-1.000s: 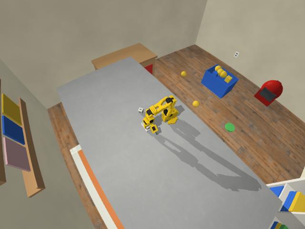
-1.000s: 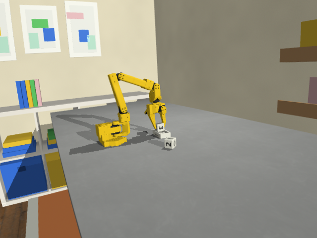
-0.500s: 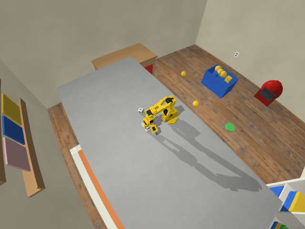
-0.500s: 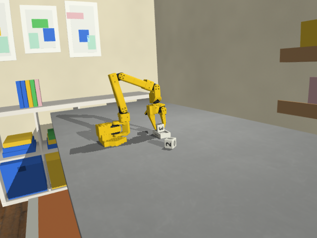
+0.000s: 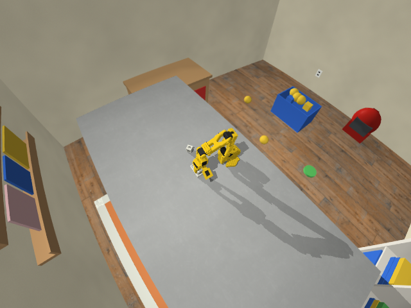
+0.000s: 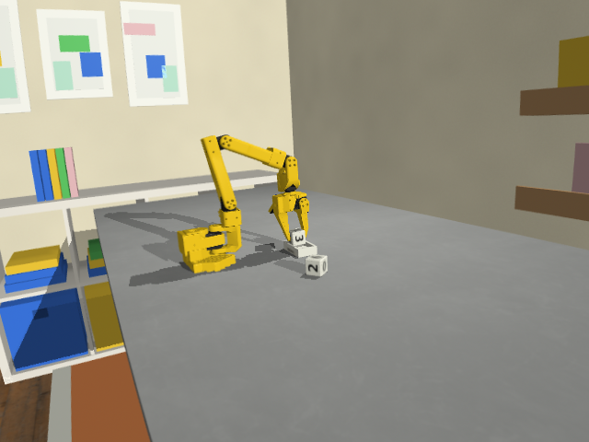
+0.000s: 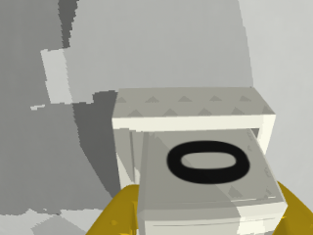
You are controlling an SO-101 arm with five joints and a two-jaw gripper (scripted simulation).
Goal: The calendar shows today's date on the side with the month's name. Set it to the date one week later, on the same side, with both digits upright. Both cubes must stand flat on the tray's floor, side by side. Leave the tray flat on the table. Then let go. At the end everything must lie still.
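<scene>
Fingers (image 6: 295, 234): closed on the held cube (image 7: 209, 203), above the tray (image 7: 196, 113).
Held cube: white; 0, 3 shown.
Second cube (image 6: 316, 264): on desk (image 6: 380, 308), 2 shown.

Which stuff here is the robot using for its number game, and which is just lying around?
Job:
gripper, holding the cube showing 3
white tray
cube showing 2, on the table

Lying about:
yellow balls
blue bin
green disc

A playroom: toy bin (image 5: 295, 111) with balls, wood floor (image 5: 331, 172), bookshelf (image 6: 71, 223)
</scene>
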